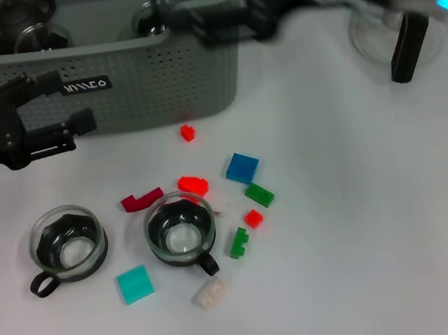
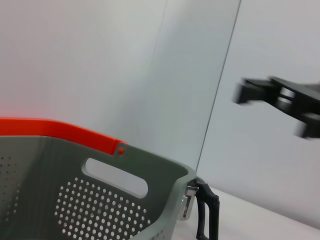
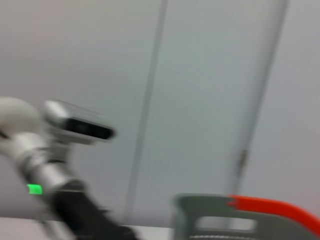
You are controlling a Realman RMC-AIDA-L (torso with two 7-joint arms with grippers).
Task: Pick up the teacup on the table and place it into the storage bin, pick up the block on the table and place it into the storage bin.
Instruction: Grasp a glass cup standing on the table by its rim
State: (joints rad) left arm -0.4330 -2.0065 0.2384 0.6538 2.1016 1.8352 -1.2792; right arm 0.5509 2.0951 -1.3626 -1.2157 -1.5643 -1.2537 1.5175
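Two glass teacups with black handles stand on the white table, one at the left [image 1: 68, 245] and one in the middle [image 1: 181, 230]. Several small blocks lie around them, among them a blue one [image 1: 242, 167], a teal one [image 1: 134, 284] and a red one [image 1: 193, 186]. The grey-green storage bin [image 1: 158, 94] stands at the back left and holds more glass cups [image 1: 152, 17]. My left gripper [image 1: 75, 97] hovers open in front of the bin's front wall, empty. My right gripper [image 1: 198, 22] is blurred over the bin's right rim; its fingers [image 2: 245, 92] look spread, with nothing between them.
A glass jug with a black handle [image 1: 404, 39] stands at the back right, under my right arm. The left wrist view shows the bin's wall with an orange rim [image 2: 60, 131] and the jug's handle [image 2: 205, 212] beside its corner. A white block [image 1: 210, 292] lies nearest the front.
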